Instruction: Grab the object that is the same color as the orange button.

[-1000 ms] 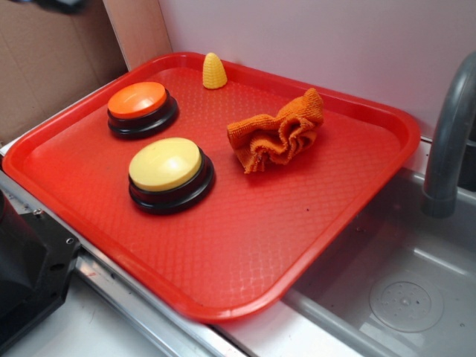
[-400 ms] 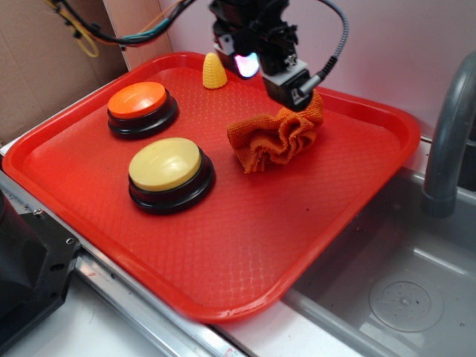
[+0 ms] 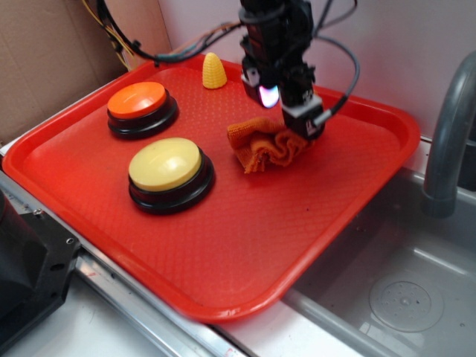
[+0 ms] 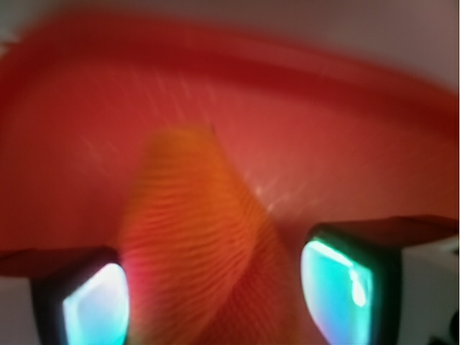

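- Claw (image 3: pixel 286 123) is seen low over the far part of the tray (image 3: pixel 223 245), right at the cloth (image 3: pixel 264 145).
- Wrist view: fingers (image 4: pixel 93 305) are held apart, one at each side of a raised fold of the cloth (image 4: pixel 201 237); the fold sits between them. Contact with the pads cannot be told through the blur.
- Cloth is orange and ruffled, lying on the tray directly under the claw, its bulk spread toward the near-left of the claw in the exterior view. Its far end is hidden by the claw body.
- Orange button (image 3: pixel 141 108) is seen well to the left of the claw, on the tray, apart from the cloth.
- Yellow button (image 3: pixel 169 172) sits to the left and nearer the camera than the claw, just beside the orange button.
- Corn cone (image 3: pixel 214 71) stands upright at the tray's far rim, left of the claw and behind it.
- Faucet (image 3: pixel 450 134) and sink (image 3: pixel 394 290) are off to the right of the claw, past the tray edge.
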`<state>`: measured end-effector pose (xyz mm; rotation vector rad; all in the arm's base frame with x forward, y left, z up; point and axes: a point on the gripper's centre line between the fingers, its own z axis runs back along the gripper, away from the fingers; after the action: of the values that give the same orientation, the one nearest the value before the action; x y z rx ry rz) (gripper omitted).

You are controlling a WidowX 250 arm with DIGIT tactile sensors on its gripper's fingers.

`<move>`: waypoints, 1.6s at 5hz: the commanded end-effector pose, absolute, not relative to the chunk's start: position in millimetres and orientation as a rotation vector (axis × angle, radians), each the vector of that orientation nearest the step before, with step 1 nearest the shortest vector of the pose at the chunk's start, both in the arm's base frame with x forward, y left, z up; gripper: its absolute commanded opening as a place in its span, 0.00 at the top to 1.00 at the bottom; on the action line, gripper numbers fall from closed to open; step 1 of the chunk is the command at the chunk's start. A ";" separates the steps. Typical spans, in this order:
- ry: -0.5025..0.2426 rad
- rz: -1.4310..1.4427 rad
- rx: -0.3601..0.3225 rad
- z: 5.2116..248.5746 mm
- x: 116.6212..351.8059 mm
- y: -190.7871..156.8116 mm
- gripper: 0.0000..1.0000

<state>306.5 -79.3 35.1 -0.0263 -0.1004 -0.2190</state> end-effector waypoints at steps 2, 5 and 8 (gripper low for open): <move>-0.020 -0.139 -0.009 34.7 268.7 -72.0 1.00; -0.038 -0.055 0.039 170.7 228.4 -56.3 1.00; -0.025 0.187 0.079 227.5 210.3 0.4 1.00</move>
<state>212.5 2.8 210.8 0.0808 0.0393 0.1689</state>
